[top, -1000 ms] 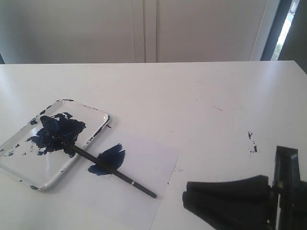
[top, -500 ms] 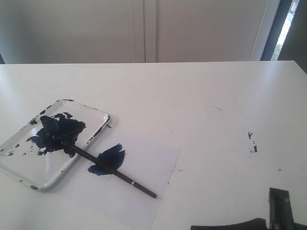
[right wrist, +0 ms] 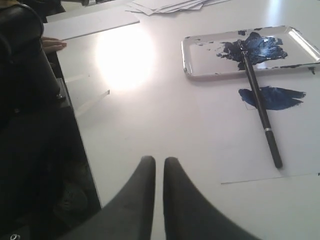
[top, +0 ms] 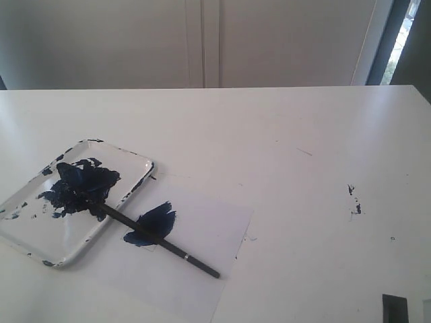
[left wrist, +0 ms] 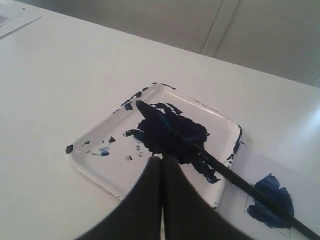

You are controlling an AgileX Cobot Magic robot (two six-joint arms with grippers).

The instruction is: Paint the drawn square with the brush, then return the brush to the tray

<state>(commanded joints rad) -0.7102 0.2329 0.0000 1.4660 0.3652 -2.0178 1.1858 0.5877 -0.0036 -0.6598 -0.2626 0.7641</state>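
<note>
1. The brush (top: 145,232) is laid with its tip in the tray (top: 27,225) and its shaft across the blue-smeared drawn square (top: 160,215).
2. The left claw (left wrist: 161,159) is pressed together, empty, near the tray.
3. The right claw (right wrist: 159,161) is pressed nearly together, empty, over the bench (top: 303,134).

Soft daylight, low sharpness. Narrow window strip (top: 403,33) blown out. Big glare patch on glossy white tabletop (right wrist: 122,57), right wrist view. Black left gripper (left wrist: 161,161) and right gripper (right wrist: 159,161) defocused.
</note>
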